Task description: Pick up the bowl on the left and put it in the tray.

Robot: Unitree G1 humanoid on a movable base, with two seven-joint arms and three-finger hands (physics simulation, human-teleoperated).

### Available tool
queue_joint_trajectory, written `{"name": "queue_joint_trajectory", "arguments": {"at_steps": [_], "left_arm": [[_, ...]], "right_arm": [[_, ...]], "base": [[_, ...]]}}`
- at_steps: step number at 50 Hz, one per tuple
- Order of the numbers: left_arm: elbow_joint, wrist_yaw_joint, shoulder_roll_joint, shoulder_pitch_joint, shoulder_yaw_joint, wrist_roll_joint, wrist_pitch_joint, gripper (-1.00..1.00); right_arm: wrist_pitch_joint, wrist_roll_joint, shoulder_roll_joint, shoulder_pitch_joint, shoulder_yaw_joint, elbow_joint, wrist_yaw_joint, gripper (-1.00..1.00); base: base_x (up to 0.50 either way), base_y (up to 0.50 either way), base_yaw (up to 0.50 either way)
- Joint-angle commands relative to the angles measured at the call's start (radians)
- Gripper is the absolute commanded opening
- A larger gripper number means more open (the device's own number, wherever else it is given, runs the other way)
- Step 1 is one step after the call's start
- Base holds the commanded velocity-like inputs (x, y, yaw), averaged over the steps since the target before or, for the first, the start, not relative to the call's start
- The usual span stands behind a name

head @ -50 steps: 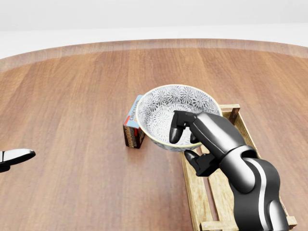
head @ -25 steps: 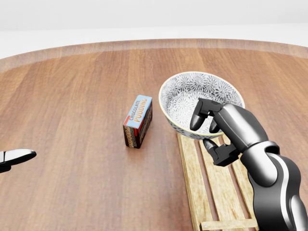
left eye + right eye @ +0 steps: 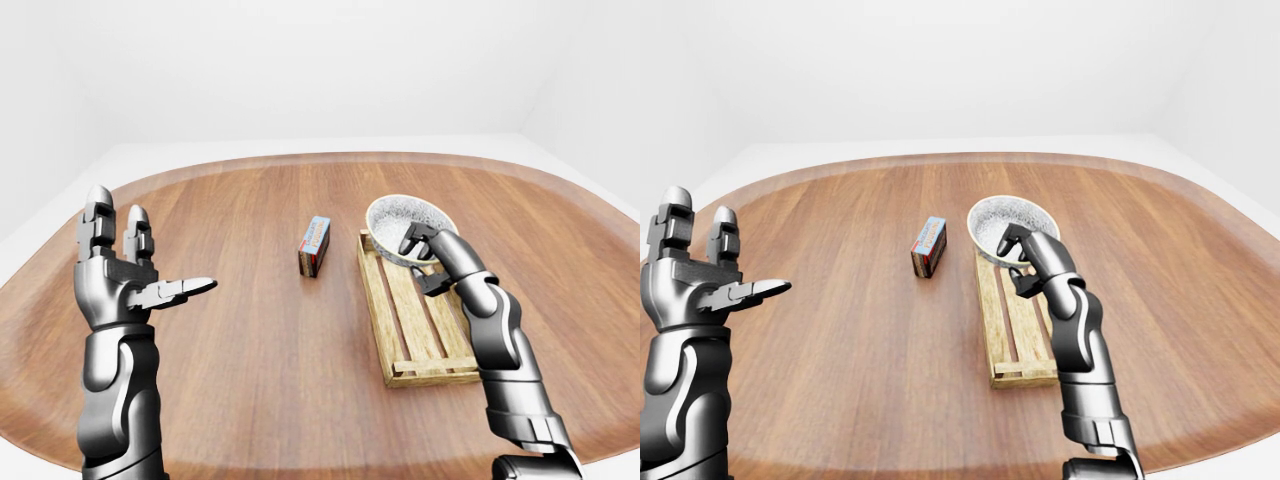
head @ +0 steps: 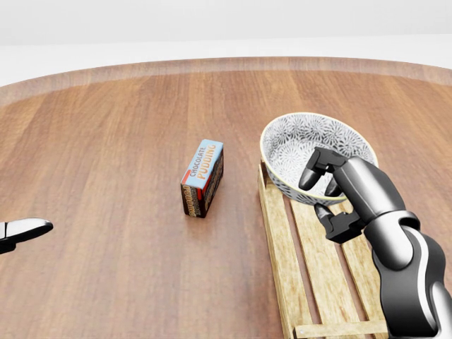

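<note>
Ceramic-looking bowl (image 4: 304, 145), rigid, likely fragile: right hand (image 4: 346, 191) fingers clamp its 5 o'clock rim over tray (image 4: 272, 233); left hand (image 3: 115, 285) splayed

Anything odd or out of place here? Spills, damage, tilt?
Nothing spilled or damaged. The bowl is tilted, pinched at its rim by the right hand over the top end of the wooden tray, not yet set down. The chocolate pudding box stands on edge left of the tray in the head view, apart from it.
</note>
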State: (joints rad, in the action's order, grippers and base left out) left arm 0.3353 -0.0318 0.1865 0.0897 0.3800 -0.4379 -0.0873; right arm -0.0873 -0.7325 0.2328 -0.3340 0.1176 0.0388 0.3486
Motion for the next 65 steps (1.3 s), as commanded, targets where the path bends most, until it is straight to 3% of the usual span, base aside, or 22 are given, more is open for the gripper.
{"name": "queue_joint_trajectory", "arguments": {"at_steps": [1,24,39,45,65], "left_arm": [[-0.003,-0.001,-0.001,0.000,0.000,0.001,0.000,1.00],[0.000,0.001,0.000,0.000,-0.001,0.000,0.000,1.00],[-0.001,-0.002,-0.002,-0.002,-0.001,0.002,0.000,1.00],[0.002,-0.002,-0.002,-0.002,0.001,-0.001,0.000,1.00],[0.008,0.001,-0.002,-0.003,0.000,-0.002,0.000,1.00]], "right_arm": [[0.000,0.043,0.022,-0.006,0.027,0.063,-0.085,-1.00],[0.000,0.012,0.038,-0.010,0.007,0.192,-0.137,-1.00],[0.000,0.067,0.056,-0.031,0.023,0.315,-0.188,-1.00],[0.000,0.133,0.058,-0.059,0.027,0.461,-0.247,-1.00],[0.000,0.177,0.062,-0.121,-0.018,0.671,-0.319,-1.00]], "base": [[0.00,0.00,0.00],[0.00,0.00,0.00],[0.00,0.00,0.00],[0.00,0.00,0.00],[0.00,0.00,0.00]]}}
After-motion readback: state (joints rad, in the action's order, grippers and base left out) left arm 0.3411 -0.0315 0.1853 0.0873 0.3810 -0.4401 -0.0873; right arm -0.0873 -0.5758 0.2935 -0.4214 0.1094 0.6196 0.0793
